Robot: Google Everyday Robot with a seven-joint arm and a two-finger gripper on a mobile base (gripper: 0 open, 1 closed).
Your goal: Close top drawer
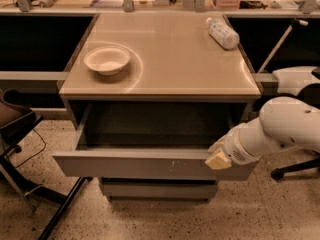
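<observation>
The top drawer (145,164) is a wide shallow grey metal drawer, pulled out from under the beige tabletop (165,69). Its plain front panel has small pale scratch marks. Its inside looks dark and empty. My gripper (218,158) comes in from the right on a white arm. Its pale tip rests at the right end of the drawer's front panel, at the top edge.
A white bowl (107,60) sits on the tabletop at the left. A plastic bottle (222,33) lies at the back right. A narrower grey drawer front (157,189) sits below. A dark chair (20,134) stands at the left. Speckled floor lies in front.
</observation>
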